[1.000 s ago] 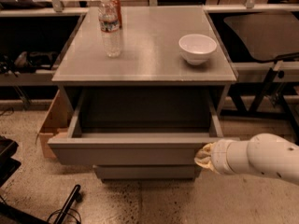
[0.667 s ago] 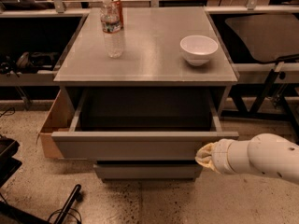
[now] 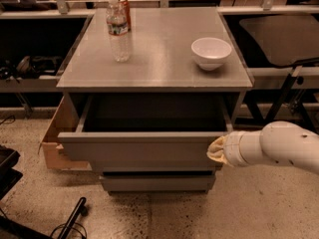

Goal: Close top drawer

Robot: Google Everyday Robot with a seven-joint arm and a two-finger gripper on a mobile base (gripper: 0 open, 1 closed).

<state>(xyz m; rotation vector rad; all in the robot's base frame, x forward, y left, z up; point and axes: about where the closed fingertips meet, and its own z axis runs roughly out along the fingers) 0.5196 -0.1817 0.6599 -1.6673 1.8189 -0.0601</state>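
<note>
The top drawer (image 3: 139, 152) stands well out of the grey cabinet (image 3: 159, 68), its empty box open to view and its plain, handleless front hanging out over the narrower lower drawer front (image 3: 157, 182). The gripper (image 3: 215, 151) sits at the right end of that front, its tan tip touching the panel just below the top edge, with the white arm reaching in from the right. The gripper is closed; the tip reads only as one compact lump against the grey.

Compared with a second ago, the front sits a little nearer the cabinet and less of the drawer's inside shows. The gripper has gone in with it while keeping the same spot on the panel. I take that to mean the push is under way and working (though most of the travel looks to be left). Because the contact is far to one side, the drawer could skew on its runners, so a straight, steady push seems called for.

On the cabinet top a water bottle (image 3: 118, 31) stands before a red can (image 3: 126, 6), a white bowl (image 3: 211, 52) is off to the right, and a cardboard box (image 3: 55, 138) sits on the floor at the left.
</note>
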